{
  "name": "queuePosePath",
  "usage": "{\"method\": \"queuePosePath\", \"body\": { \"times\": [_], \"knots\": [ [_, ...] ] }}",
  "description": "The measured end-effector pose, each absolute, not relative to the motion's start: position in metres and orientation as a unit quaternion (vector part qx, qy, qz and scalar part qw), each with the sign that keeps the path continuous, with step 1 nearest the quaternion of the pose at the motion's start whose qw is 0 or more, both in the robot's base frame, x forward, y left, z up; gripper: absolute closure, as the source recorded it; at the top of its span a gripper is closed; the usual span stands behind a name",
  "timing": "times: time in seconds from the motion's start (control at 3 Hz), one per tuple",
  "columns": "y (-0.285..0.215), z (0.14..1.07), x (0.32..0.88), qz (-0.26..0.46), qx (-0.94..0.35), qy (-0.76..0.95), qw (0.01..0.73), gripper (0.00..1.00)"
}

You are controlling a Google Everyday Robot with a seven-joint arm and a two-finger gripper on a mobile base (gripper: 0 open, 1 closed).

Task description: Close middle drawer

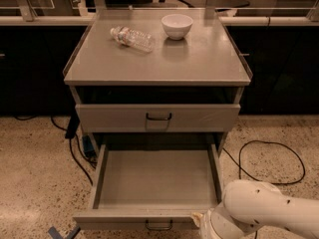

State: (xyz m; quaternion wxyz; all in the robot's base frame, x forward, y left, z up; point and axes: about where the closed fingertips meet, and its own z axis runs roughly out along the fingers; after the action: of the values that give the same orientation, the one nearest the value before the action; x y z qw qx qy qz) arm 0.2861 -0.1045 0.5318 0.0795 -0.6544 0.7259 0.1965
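The middle drawer (157,178) is pulled far out of the grey cabinet, showing a bare grey tray. Its small dark bar handle (159,226) is on the front panel at the bottom edge of the view. The top drawer (157,117) above it is shut. My white arm (264,210) comes in from the lower right. My gripper (200,219) is at the drawer's front right corner, mostly hidden behind the arm's white housing, close to or against the front panel.
On the cabinet top (199,59) lie a clear plastic bottle (131,38) on its side and a white bowl (177,26). Black cables run over the speckled floor at the right (271,158) and left (75,153). Dark counters stand behind.
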Motion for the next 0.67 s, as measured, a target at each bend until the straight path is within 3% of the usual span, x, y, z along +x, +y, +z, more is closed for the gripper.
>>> {"method": "queuePosePath", "body": {
  "times": [0.67],
  "knots": [
    [-0.1045, 0.5318, 0.2861, 0.196, -0.654, 0.726, 0.079, 0.40]
  ]
}}
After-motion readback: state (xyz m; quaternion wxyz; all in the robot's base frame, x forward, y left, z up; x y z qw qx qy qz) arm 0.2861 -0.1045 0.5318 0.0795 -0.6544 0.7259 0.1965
